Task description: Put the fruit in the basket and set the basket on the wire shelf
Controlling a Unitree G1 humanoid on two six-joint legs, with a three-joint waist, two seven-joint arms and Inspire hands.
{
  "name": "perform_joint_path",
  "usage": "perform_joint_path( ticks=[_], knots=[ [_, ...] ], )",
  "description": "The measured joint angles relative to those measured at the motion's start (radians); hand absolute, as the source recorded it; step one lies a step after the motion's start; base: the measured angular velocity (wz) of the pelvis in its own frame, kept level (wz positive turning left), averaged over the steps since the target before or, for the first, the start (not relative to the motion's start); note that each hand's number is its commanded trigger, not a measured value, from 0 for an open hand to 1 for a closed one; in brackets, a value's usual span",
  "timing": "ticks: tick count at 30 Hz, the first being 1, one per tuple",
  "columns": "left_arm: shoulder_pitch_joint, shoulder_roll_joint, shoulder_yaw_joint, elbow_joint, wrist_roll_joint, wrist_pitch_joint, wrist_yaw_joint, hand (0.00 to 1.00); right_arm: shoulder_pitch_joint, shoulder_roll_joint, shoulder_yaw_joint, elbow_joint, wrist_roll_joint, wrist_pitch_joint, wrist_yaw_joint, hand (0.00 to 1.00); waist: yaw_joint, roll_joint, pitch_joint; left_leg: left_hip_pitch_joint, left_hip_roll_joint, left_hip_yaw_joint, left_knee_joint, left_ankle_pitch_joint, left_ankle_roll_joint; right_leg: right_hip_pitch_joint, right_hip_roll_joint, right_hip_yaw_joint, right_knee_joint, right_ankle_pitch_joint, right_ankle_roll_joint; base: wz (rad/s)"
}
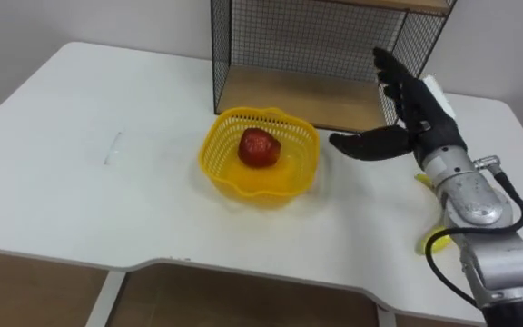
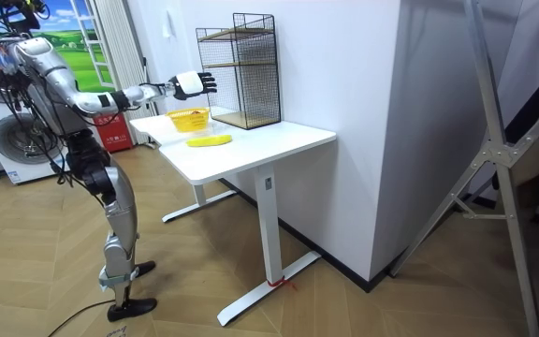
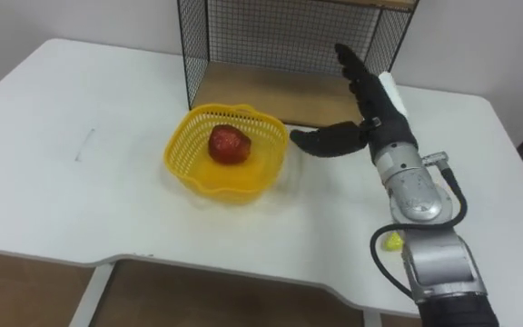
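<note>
The right hand [image 1: 416,113] hovered above the surface [image 1: 107,200], just in front of the wire shelf [image 1: 325,45]. Its fingers were straight and spread wide, the thumb stretched toward the yellow basket [image 1: 218,173], and it held nothing. The basket stood near the middle of the surface, just before the shelf's front left corner, with 1 red apple [image 1: 259,147] inside. A banana [image 2: 210,140] lay outside the basket near the surface's right edge, largely hidden under the right forearm in the eye views. In the room view the robot stood upright at the long front side of the surface, arm reaching out over it.

The main risk seemed to be that banana. The forearm passed right over it, so a low sweep or a blind pull back could nudge it off the right edge. Because it was mostly covered, a grasp aimed from the head camera could easily miss.

A 2nd risk was shelving the basket with only 1 fruit aboard, which would leave the job half done.

The basket looked light. A thumb pushing its wall instead of hooking the rim would probably slide it toward the left edge or tip it, and the apple would roll out.

When it is lifted, the wavy rim might catch the shelf's wire frame at the opening.
</note>
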Motion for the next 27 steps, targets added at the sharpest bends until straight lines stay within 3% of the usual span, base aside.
perform_joint_path(
  ticks=[4,16,27],
  knots=[
    [0.021,0.0,0.007,-0.015,0.0,0.0,0.001,0.0,0.014,-0.006,-0.047,0.003,0.013,0.0,-0.076,0.0,-0.025,0.003,-0.0008,-0.001,0.0,0.0,0.001,0.0,0.0,-0.001,0.0,-0.004,0.002,0.0,0.0,0.0],
    [0.047,0.001,0.018,-0.061,0.007,0.007,0.001,0.0,0.02,-0.018,-0.099,0.204,0.041,-0.006,-0.23,0.0,-0.04,-0.007,-0.0067,0.032,0.001,0.01,-0.019,0.002,0.001,0.016,-0.001,0.008,-0.001,0.001,0.0,-0.03],
    [0.05,0.0,0.017,-0.062,0.007,0.034,-0.006,0.0,0.018,-0.021,-0.099,0.312,0.035,-0.003,-0.258,0.0,-0.04,0.002,-0.0063,0.028,0.0,0.01,-0.02,0.003,0.0,0.011,-0.001,0.009,0.0,0.001,0.0,0.0]
  ],
)
